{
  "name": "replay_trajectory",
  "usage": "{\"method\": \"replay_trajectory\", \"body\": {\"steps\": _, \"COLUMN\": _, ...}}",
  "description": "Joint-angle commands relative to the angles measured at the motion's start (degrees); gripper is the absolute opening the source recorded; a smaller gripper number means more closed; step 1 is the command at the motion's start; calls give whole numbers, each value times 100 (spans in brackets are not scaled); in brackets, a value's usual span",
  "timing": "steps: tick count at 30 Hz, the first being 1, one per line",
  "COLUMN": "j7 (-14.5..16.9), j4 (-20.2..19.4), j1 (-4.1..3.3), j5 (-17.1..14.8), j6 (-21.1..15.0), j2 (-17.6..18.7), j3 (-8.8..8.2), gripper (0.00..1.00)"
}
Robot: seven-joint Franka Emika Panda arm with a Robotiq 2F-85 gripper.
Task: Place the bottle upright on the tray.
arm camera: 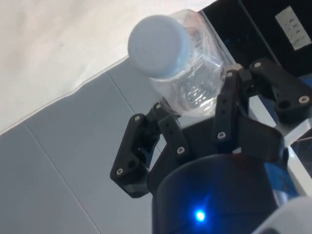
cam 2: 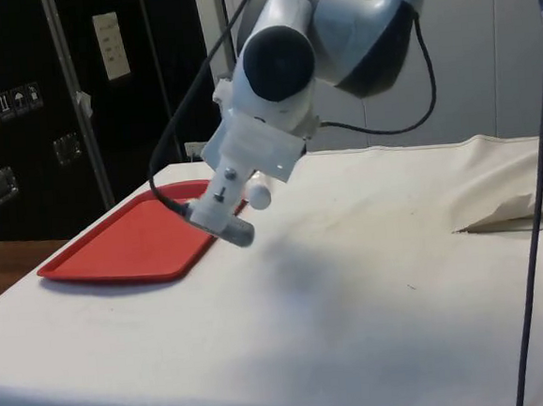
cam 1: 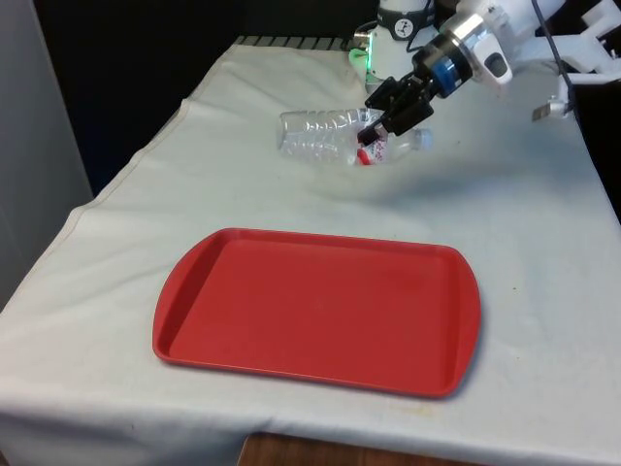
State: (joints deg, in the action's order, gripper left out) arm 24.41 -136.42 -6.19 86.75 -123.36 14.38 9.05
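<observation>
You have the clear plastic bottle in the gripper: the fingers are closed on its body, at the red-and-white label, as the front view shows. In the front view the bottle hangs on its side, lifted off the white cloth near the far end of the table, well apart from the red tray, which sits nearer the camera. You're in the carry step, by my reading. Next, bring it over the tray, turn the wrist so the base points down, then lower until it stands before you let go
</observation>
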Motion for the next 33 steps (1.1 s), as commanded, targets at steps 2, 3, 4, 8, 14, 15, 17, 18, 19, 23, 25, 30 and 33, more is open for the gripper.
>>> {"method": "replay_trajectory", "body": {"steps": 2, "j7": 155, "j4": 80, "j1": 34, "j5": -92, "j6": -46, "j2": -40, "j3": 0, "gripper": 17}}
{"method": "replay_trajectory", "body": {"steps": 3, "j7": 183, "j4": 103, "j1": 34, "j5": -103, "j6": -46, "j2": -52, "j3": 0, "gripper": 17}}
{"method": "replay_trajectory", "body": {"steps": 4, "j7": 212, "j4": 120, "j1": 40, "j5": -115, "j6": -40, "j2": -63, "j3": 0, "gripper": 17}}
{"method": "replay_trajectory", "body": {"steps": 8, "j7": 395, "j4": 218, "j1": 46, "j5": -201, "j6": -34, "j2": -149, "j3": -11, "gripper": 17}}
{"method": "replay_trajectory", "body": {"steps": 14, "j7": 573, "j4": 309, "j1": 52, "j5": -281, "j6": -34, "j2": -246, "j3": -29, "gripper": 17}}
{"method": "replay_trajectory", "body": {"steps": 15, "j7": 602, "j4": 321, "j1": 52, "j5": -292, "j6": -34, "j2": -264, "j3": -34, "gripper": 17}}
{"method": "replay_trajectory", "body": {"steps": 17, "j7": 670, "j4": 390, "j1": 52, "j5": -321, "j6": -46, "j2": -298, "j3": -46, "gripper": 17}}
{"method": "replay_trajectory", "body": {"steps": 18, "j7": 590, "j4": 372, "j1": 29, "j5": -258, "j6": 6, "j2": -275, "j3": -46, "gripper": 17}}
{"method": "replay_trajectory", "body": {"steps": 19, "j7": 688, "j4": 407, "j1": 52, "j5": -332, "j6": -46, "j2": -304, "j3": -52, "gripper": 17}}
{"method": "replay_trajectory", "body": {"steps": 23, "j7": 722, "j4": 539, "j1": 69, "j5": -384, "j6": -92, "j2": -304, "j3": -86, "gripper": 17}}
{"method": "replay_trajectory", "body": {"steps": 25, "j7": 722, "j4": 567, "j1": 74, "j5": -390, "j6": -103, "j2": -298, "j3": -92, "gripper": 17}}
{"method": "replay_trajectory", "body": {"steps": 30, "j7": 710, "j4": 710, "j1": 86, "j5": -418, "j6": -155, "j2": -269, "j3": -126, "gripper": 17}}
{"method": "replay_trajectory", "body": {"steps": 33, "j7": 699, "j4": 831, "j1": 97, "j5": -447, "j6": -206, "j2": -229, "j3": -155, "gripper": 17}}
